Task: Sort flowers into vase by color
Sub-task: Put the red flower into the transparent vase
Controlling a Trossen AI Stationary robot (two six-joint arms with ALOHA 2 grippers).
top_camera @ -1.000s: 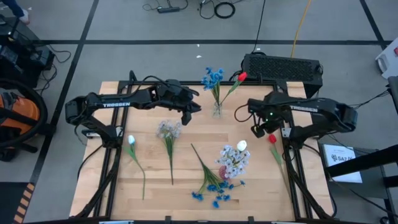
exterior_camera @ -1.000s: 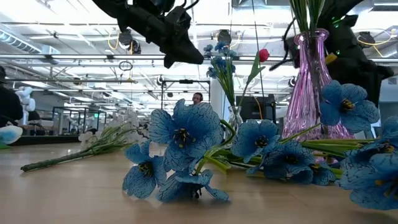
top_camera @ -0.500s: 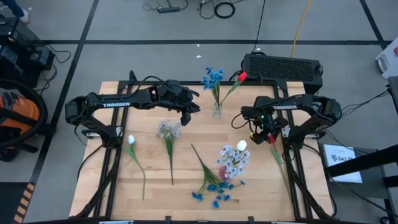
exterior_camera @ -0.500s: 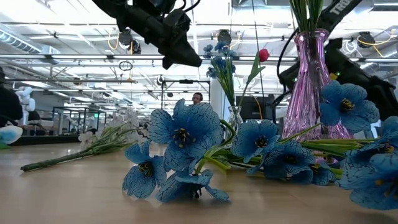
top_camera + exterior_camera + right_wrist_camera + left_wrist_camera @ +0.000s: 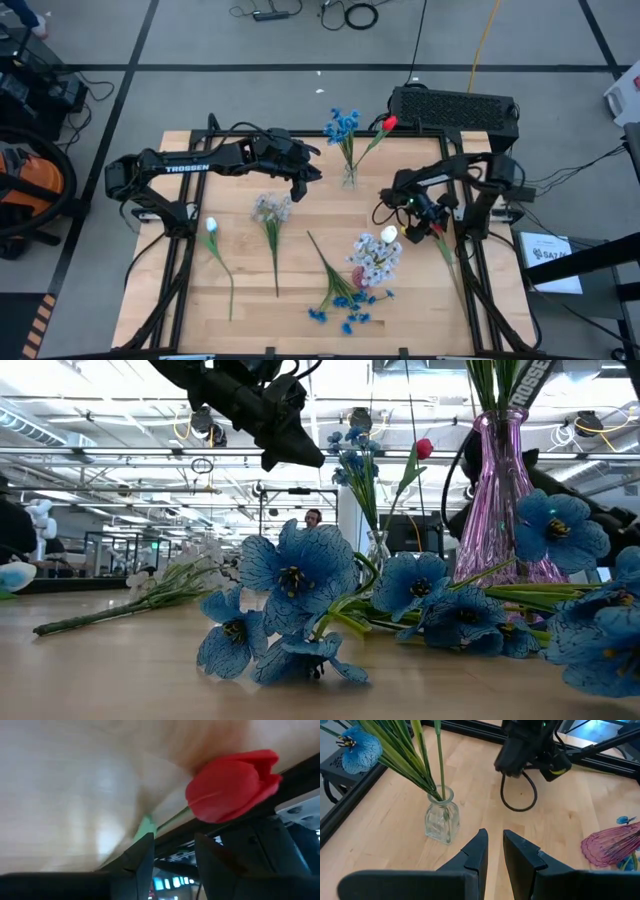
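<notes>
A red tulip lies on its side near the table's right edge, its green stem running toward the near edge. My right gripper is low over it, open, with its fingertips at the stem just below the head. My left gripper hangs high over the far middle of the table, slightly open and empty, beside the clear vase. That vase holds blue flowers and another red tulip. A purple vase holds lavender-white flowers. My right gripper comes slanting down at the red tulip's stem just below the head, its fingers across the stem. One fingertip covers the spot, so I cannot tell whether it touches. The tulip lies on the table.
Blue flowers lie near the front middle. A lavender-white flower and a white tulip lie on the table's left half. Another white tulip shows by the purple vase. The black frame rail runs along the right edge.
My right gripper has come down toward the table and a little toward the near edge, tipping further downward, and now sits close over the red tulip at the right edge. The tulip has stayed where it lay.
</notes>
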